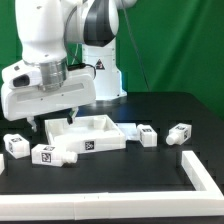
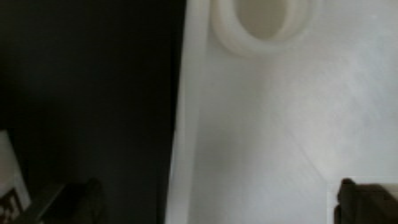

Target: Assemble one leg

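Observation:
The large white rimmed panel (image 1: 88,132) lies on the black table. In the wrist view it fills most of the picture (image 2: 267,120), with one round corner socket (image 2: 267,20). My gripper (image 1: 52,121) hangs over the panel's end toward the exterior view's left. Its jaws are wide open and empty (image 2: 222,205): one dark fingertip (image 2: 80,200) is over the black table and the other (image 2: 365,198) over the panel. Four short white tagged legs lie loose: two on the exterior view's left (image 1: 15,145) (image 1: 50,155) and two on its right (image 1: 147,135) (image 1: 180,131).
A white L-shaped bar (image 1: 197,168) lies at the front on the exterior view's right. The robot's white base (image 1: 100,60) stands behind the panel. A tagged white part (image 2: 9,175) shows at the edge of the wrist view.

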Tool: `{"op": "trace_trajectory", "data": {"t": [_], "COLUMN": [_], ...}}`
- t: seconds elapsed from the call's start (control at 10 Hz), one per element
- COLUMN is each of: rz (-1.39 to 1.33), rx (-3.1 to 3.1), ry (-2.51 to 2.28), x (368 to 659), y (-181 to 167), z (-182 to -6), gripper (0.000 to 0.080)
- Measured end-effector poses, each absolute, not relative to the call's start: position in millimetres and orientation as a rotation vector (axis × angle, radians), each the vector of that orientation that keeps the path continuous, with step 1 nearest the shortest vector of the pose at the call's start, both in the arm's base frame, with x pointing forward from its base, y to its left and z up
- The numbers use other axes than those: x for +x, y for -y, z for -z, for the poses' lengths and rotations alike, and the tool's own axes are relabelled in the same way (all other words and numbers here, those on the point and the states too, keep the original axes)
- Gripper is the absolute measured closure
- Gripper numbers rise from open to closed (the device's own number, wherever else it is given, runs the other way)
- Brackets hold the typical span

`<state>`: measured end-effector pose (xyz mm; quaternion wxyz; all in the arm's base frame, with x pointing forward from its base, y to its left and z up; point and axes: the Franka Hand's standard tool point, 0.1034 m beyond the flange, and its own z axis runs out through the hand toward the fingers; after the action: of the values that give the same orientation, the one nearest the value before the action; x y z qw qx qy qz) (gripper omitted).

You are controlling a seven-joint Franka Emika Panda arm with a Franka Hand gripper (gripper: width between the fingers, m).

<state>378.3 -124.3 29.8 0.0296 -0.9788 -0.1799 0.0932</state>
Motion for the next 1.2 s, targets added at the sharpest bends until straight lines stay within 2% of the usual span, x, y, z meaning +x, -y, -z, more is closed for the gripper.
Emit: {"op": "trace_trajectory", "data": {"t": [0.2,0.5,0.7,0.8,0.9,1.0,1.1,1.2], "rz": [-0.278,-0.282,-0.283,-0.283,-0.283,-0.282,-0.288,-0.294], "rx": [-3.037,-3.035,-3.035,-3.035,-3.035,-3.037,-3.043,-3.04], "ry": [0.556,0.559,0.559,0.559,0.559,0.548,0.493,0.434], "x": [371,366,366,366,365,366,366,369], "y": [126,129,129,129,129,129,129,125], "z": [-14.1,-9.2,-9.0,-8.9,-8.9,-9.8,-16.4,-30.5], "gripper": [0.0151,0.0151,0.0393,0.0393,0.0578,0.0708,0.0708,0.0745]}}
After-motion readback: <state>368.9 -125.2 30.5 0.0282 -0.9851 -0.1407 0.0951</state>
